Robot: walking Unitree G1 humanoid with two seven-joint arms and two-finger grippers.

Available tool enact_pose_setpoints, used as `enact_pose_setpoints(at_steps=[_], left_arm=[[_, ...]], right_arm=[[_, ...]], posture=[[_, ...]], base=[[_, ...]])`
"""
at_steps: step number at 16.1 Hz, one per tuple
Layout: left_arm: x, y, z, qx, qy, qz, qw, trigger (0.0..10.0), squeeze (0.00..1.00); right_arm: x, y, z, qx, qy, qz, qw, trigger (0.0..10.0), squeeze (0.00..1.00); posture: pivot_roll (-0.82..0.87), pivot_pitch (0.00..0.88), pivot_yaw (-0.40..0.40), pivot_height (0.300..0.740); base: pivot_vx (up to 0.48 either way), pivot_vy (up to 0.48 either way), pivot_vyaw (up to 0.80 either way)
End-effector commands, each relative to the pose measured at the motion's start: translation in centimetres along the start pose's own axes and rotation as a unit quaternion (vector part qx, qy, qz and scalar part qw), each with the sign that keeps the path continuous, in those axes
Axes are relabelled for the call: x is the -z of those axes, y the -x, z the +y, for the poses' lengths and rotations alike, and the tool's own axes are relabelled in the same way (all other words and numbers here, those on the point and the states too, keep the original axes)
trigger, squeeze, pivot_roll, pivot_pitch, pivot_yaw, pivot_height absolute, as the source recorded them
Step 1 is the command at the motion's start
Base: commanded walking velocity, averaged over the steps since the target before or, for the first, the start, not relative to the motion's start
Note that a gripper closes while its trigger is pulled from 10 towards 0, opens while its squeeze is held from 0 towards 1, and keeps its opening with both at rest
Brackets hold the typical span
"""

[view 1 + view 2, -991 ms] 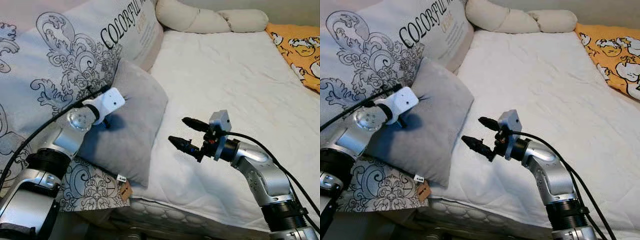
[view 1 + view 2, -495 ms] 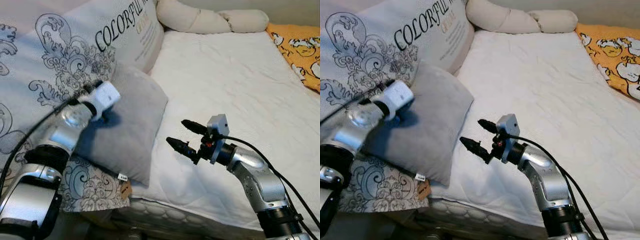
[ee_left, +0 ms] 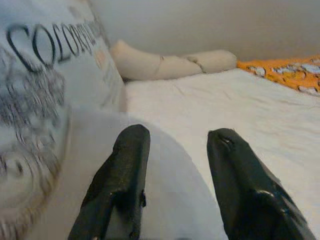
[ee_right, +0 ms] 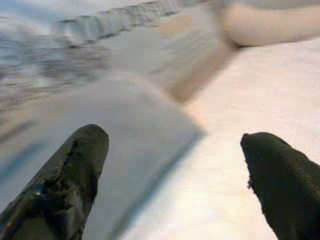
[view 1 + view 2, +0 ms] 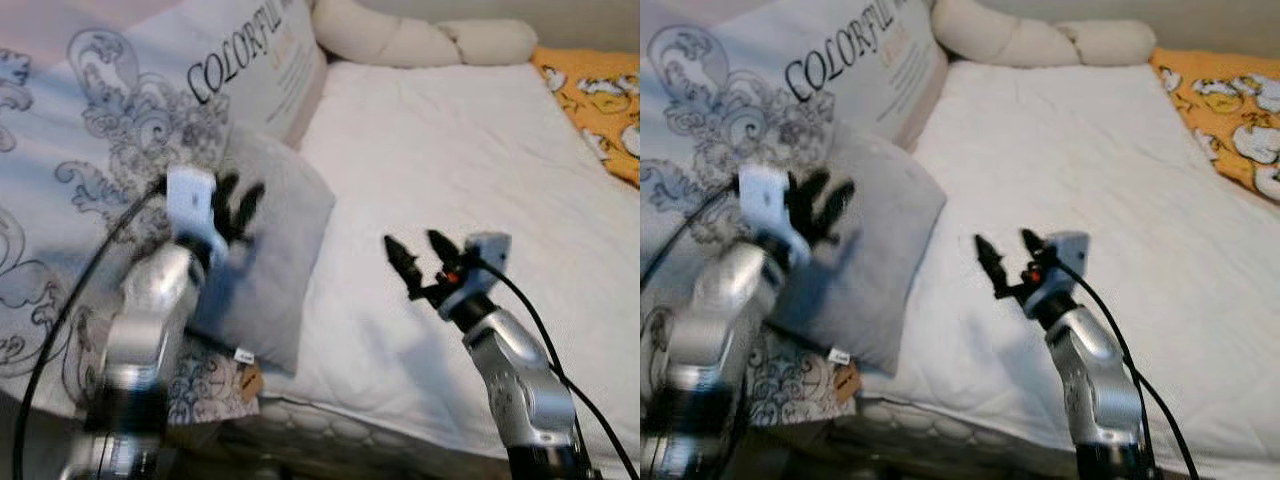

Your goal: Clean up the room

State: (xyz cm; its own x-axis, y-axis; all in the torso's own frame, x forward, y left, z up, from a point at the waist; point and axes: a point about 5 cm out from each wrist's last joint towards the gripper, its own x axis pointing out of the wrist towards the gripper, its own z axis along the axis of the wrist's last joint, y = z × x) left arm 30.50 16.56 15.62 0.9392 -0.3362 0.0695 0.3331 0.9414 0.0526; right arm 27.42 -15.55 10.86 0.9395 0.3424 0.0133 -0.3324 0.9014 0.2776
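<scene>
Both jaws open, empty. Left gripper [image 5: 237, 203] over grey pillow [image 5: 275, 260]; right gripper [image 5: 420, 256] beside it. Pillow's soft, light; I'd pinch a corner.

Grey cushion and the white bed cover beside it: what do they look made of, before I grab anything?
The grey cushion looks like soft matte fabric, maybe velvet or suede-like; it is smooth, dull and sags at the corners. The white bed cover looks like quilted cotton or polyester, judging by faint stitched lines and light wrinkles. Blur leaves the weave unclear.
</scene>
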Motion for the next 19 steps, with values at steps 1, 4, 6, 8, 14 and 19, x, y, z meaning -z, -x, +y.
enact_pose_setpoints(at_steps=[1,4,6,8,14,19], left_arm=[[0.3,1.1,-0.8,-0.001,-0.009,0.015,1.0,10.0,1.0],[2.0,3.5,-1.2,-0.041,-0.01,0.06,0.997,10.0,1.0],[2.7,4.5,-0.9,-0.078,-0.008,0.079,0.994,10.0,0.99],[2.8,5.4,-0.3,-0.115,-0.022,0.089,0.989,10.0,0.99],[3.6,6.1,1.5,-0.164,-0.036,0.112,0.979,10.0,0.98],[3.8,5.8,2.3,-0.192,-0.017,0.122,0.974,10.0,0.99]], right_arm=[[-0.3,0.6,-0.5,0.043,0.016,-0.003,0.999,10.0,1.0],[-0.2,1.9,-1.0,0.088,0.049,-0.007,0.995,10.0,1.0],[0.0,2.0,-1.5,0.106,0.054,0.0,0.993,10.0,1.0],[0.0,1.6,-1.8,0.129,0.034,-0.002,0.991,10.0,1.0],[0.7,0.2,-0.6,0.101,0.037,0.025,0.994,10.0,1.0],[1.2,-0.5,-1.1,0.106,0.046,0.039,0.993,10.0,1.0]], posture=[[0.04,0.0,0.039,0.74],[0.02,0.0,0.043,0.74],[0.05,0.0,0.02,0.74],[0.06,0.0,-0.001,0.74],[0.05,0.0,-0.023,0.74],[0.1,0.0,-0.016,0.74]], base=[[0.0,-0.24,0.0],[0.0,-0.395,0.0],[0.0,-0.435,0.0],[0.0,-0.435,0.0],[0.0,-0.421,0.0],[0.0,-0.374,0.0]])
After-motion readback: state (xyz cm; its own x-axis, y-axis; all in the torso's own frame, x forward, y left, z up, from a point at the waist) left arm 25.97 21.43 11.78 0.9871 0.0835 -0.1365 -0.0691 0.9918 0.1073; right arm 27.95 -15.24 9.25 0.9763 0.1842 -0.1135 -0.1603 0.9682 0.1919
